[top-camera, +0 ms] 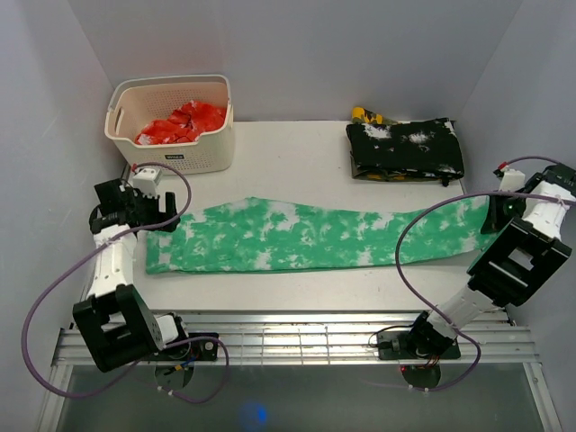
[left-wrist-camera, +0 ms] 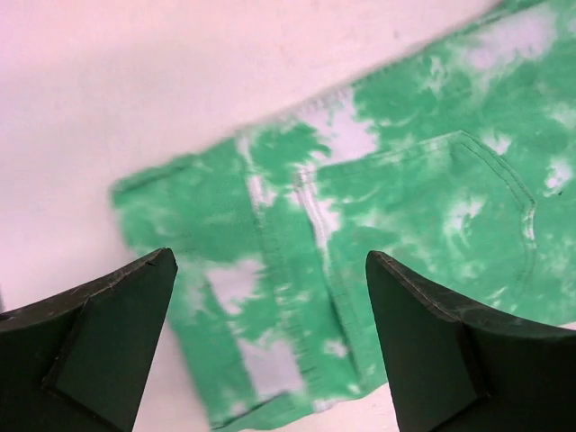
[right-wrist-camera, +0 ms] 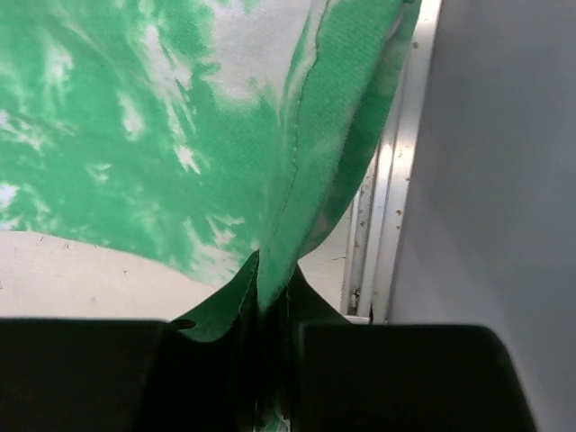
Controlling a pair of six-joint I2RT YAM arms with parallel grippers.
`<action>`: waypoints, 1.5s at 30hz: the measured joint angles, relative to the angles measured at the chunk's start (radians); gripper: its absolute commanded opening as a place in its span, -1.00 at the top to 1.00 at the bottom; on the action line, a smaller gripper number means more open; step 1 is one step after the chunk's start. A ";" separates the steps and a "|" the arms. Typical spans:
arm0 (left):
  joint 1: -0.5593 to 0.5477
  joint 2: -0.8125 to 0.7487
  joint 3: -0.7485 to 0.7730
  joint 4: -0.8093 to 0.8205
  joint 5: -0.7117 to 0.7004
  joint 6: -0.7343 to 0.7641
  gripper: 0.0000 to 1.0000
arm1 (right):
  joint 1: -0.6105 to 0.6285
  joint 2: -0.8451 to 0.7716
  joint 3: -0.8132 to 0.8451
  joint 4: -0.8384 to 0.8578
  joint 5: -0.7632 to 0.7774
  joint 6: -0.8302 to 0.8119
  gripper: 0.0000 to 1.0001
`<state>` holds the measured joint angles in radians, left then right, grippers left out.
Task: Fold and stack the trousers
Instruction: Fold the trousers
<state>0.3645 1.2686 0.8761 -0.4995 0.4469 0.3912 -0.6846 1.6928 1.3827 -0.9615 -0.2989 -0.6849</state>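
The trousers [top-camera: 297, 236] are laid flat across the middle of the table [top-camera: 297, 153], stretched from left to right, with the waist end at the left and the leg ends at the right. In the top view, a pale basket [top-camera: 171, 126] holding red cloth [top-camera: 180, 123] is seen at the far left corner, and a folded black, white-speckled garment [top-camera: 405, 148] lies at the far right. Neither is caught by the wrist cameras.

The left fingers [left-wrist-camera: 99, 342] are shown spread wide apart in the left wrist view, with nothing between them. They are held over the waist end, where a stitched pocket [left-wrist-camera: 468, 207] and seams can be made out, details too small to read from above.

The right fingers [right-wrist-camera: 387, 378] are pressed together on a fold of the green cloth, which is drawn up into a ridge from the pinch. Only this view shows the grip. From above, the right arm is seen merely at the leg ends by the table's right edge, with the pinch itself hidden.
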 measured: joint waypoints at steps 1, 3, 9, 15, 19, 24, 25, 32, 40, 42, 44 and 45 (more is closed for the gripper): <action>0.000 -0.037 0.000 0.000 0.008 0.004 -0.96 | -0.006 0.000 0.026 -0.009 0.003 -0.006 0.85; 0.000 -0.088 -0.001 0.000 0.018 0.009 -0.96 | -0.009 0.000 0.056 -0.032 -0.010 -0.006 0.84; -0.001 0.019 -0.027 -0.037 0.047 0.024 -0.51 | 0.164 -0.048 0.023 -0.083 -0.161 0.070 0.84; -0.006 0.247 -0.066 -0.047 0.031 0.005 -0.36 | 0.526 -0.135 0.006 0.004 -0.360 0.266 0.84; -0.009 0.249 -0.064 -0.043 0.018 -0.009 -0.38 | 0.721 -0.138 -0.032 0.148 -0.431 0.410 0.84; -0.010 0.259 -0.057 -0.044 0.012 -0.024 -0.39 | 0.938 -0.056 -0.110 0.325 -0.465 0.560 0.85; -0.010 0.261 -0.055 -0.046 0.011 -0.027 -0.39 | 0.971 -0.032 -0.117 0.355 -0.464 0.581 0.84; -0.011 0.273 -0.040 -0.062 0.006 -0.034 -0.40 | 1.115 0.063 -0.139 0.552 -0.464 0.735 0.84; -0.014 0.274 -0.038 -0.064 0.002 -0.033 -0.40 | 1.212 0.130 -0.146 0.714 -0.467 0.855 0.84; -0.014 0.275 -0.038 -0.065 0.001 -0.033 -0.40 | 1.236 0.153 -0.146 0.732 -0.466 0.872 0.85; -0.014 0.275 -0.038 -0.064 0.001 -0.033 -0.40 | 1.257 0.172 -0.146 0.738 -0.465 0.890 0.84; -0.014 0.275 -0.038 -0.064 0.001 -0.032 -0.41 | 1.265 0.177 -0.146 0.741 -0.464 0.898 0.84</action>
<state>0.3504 1.5433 0.8383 -0.5640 0.4477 0.3588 0.5808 1.8694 1.2362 -0.2203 -0.7628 0.2131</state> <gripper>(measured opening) 0.698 0.121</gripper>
